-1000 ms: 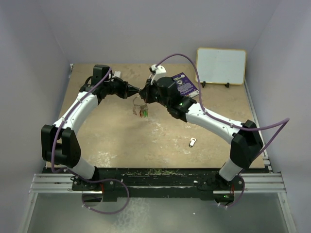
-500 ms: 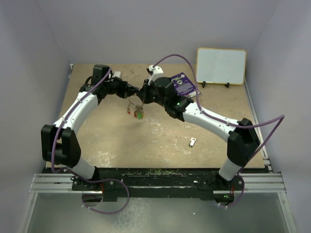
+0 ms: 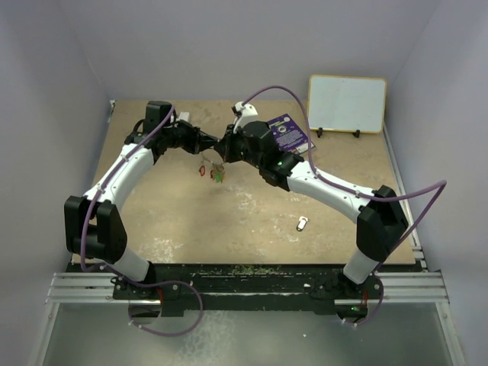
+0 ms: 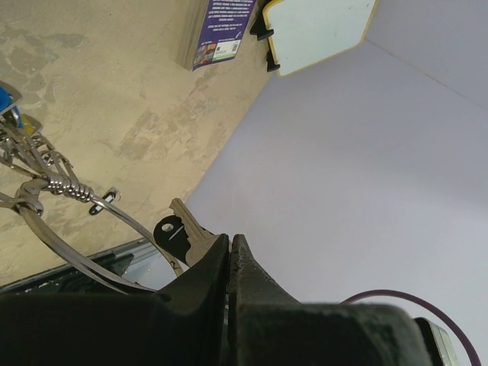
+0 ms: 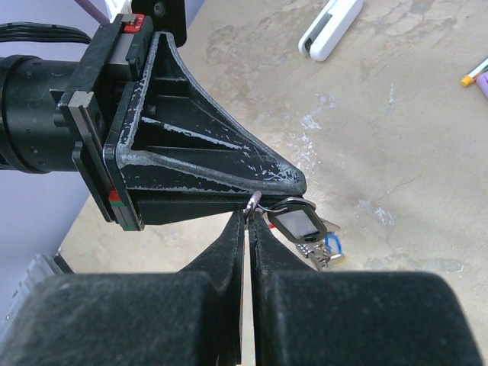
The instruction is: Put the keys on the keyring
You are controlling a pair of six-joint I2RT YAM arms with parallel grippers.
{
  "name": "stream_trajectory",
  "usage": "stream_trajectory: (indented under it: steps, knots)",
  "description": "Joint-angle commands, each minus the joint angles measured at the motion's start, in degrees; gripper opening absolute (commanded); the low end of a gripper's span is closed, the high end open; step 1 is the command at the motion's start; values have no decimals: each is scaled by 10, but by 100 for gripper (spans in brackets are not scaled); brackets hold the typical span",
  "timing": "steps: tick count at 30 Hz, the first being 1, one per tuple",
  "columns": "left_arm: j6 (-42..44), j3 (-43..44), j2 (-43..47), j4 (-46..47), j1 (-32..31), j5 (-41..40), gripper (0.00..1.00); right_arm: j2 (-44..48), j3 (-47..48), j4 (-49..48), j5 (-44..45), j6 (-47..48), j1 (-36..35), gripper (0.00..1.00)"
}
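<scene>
The left claw (image 4: 229, 248), pressed together on a key (image 4: 180, 231), met the right claw (image 5: 248, 221), which pinched the keyring (image 5: 252, 200) wire; tagged keys (image 3: 218, 174) dangled beneath both. Beyond the right claw a purple card (image 3: 290, 133) and whiteboard (image 3: 347, 103) sat on the scuffed tan desk (image 3: 229, 221), lilac walls around.

Tabletop (image 3: 252, 229) is reading mottled tan. Hanging keys (image 3: 211, 172) are showing red and green tags, keyring (image 4: 61, 185) glinting silver. From there, purple card (image 3: 290, 132) and yellow-framed whiteboard (image 3: 347, 103) are sitting at 2 o'clock, white-tagged key (image 3: 303, 223) at 4.
</scene>
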State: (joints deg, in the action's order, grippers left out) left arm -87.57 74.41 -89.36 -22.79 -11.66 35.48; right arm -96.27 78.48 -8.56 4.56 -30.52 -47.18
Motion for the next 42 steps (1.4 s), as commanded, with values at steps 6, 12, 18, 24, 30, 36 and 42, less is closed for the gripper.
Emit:
stream_trajectory:
  steps: [6,12,18,24,30,36,42]
  knots:
    - [-69,43,21,34,-8,18,4,3,-10,-12,-46,-18,-3,0]
    - [-73,46,22,35,-8,19,4,4,-25,-17,-59,-27,-3,0]
    - [-74,47,23,35,-8,20,4,-7,-28,-19,-86,-33,-3,0]
    - [-75,46,26,34,-8,20,4,-4,-42,-21,-100,-35,-2,0]
    - [-75,47,26,34,-8,21,4,0,-57,-28,-113,-42,-2,0]
    - [-75,48,30,31,-7,23,4,-4,-62,-32,-131,-43,-2,0]
    - [-74,48,31,32,-8,22,4,-4,-67,-34,-148,-36,-2,0]
